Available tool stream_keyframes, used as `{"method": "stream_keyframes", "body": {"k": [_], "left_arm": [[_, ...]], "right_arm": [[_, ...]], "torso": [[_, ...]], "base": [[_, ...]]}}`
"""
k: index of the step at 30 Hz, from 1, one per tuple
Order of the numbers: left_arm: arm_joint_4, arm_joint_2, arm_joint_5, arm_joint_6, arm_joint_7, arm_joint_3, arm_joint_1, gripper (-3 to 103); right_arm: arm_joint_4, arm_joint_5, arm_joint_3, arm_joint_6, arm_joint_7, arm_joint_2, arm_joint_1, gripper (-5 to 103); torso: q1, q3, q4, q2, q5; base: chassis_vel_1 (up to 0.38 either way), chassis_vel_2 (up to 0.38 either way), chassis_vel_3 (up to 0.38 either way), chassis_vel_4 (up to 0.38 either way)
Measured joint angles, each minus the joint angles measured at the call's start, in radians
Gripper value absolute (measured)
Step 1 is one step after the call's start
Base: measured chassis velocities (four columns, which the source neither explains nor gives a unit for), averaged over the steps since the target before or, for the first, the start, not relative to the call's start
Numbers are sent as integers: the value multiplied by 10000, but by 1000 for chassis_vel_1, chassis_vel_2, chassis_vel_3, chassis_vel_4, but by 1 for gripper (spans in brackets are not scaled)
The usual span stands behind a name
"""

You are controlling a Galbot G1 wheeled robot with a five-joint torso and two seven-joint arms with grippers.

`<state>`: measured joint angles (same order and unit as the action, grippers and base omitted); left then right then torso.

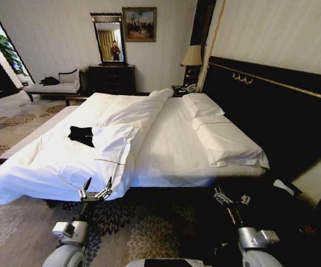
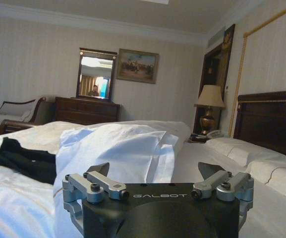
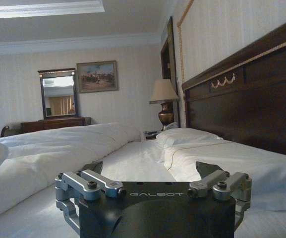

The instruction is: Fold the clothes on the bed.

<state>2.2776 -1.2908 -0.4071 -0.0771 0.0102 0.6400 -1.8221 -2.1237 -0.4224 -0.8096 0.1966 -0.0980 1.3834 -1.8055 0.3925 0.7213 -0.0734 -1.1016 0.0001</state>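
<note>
Left gripper [image 1: 96, 186] and right gripper [image 1: 231, 197], jaws spread and empty, hover at near bed [image 1: 171, 150] edge; crumpled black T-shirt [image 1: 82, 134] unfolded, untouched.

Pale striped wallpaper [image 1: 60, 39] covers the far wall, where a dark wooden dresser [image 1: 111, 79] stands under a framed upright mirror [image 1: 108, 38], just beside a gilt-framed landscape painting [image 1: 139, 24]. Left of the dresser sits a pale chaise longue with dark wooden scrolled arms [image 1: 54, 86]. A brass table lamp with a cream shade [image 1: 192, 60] stands unlit in the corner. The floor carries a beige carpet with dark floral medallions [image 1: 143, 236]. White crown moulding [image 2: 98, 23] edges the ceiling.
</note>
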Motion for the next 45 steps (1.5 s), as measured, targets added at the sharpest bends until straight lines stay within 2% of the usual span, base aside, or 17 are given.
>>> {"method": "stream_keyframes", "body": {"k": [8, 23, 31, 45], "left_arm": [[-57, -52, 375, -115, 59, -379, -124, 100], [-334, -115, 220, -210, 153, -251, -16, 100], [-101, -28, -58, -90, 165, -217, 52, 100], [-140, 23, -53, -107, 166, -237, 67, 100]], "right_arm": [[154, -125, -8, -73, 37, -239, 170, 100], [74, 42, 57, -50, 12, -147, 70, 100], [-18, 323, 168, 49, -37, 94, -48, 100], [186, 634, 304, 119, 128, 392, -33, 100]], "torso": [[-2, 0, 1, -1, -1], [-1, 0, 1, -1, -1], [-1, 0, 0, 0, -1], [-1, 0, 1, 0, -2]], "base": [[-72, 83, 78, -81], [-79, 74, 77, -75], [-67, 83, 75, -76], [-74, 68, 80, -67]]}}
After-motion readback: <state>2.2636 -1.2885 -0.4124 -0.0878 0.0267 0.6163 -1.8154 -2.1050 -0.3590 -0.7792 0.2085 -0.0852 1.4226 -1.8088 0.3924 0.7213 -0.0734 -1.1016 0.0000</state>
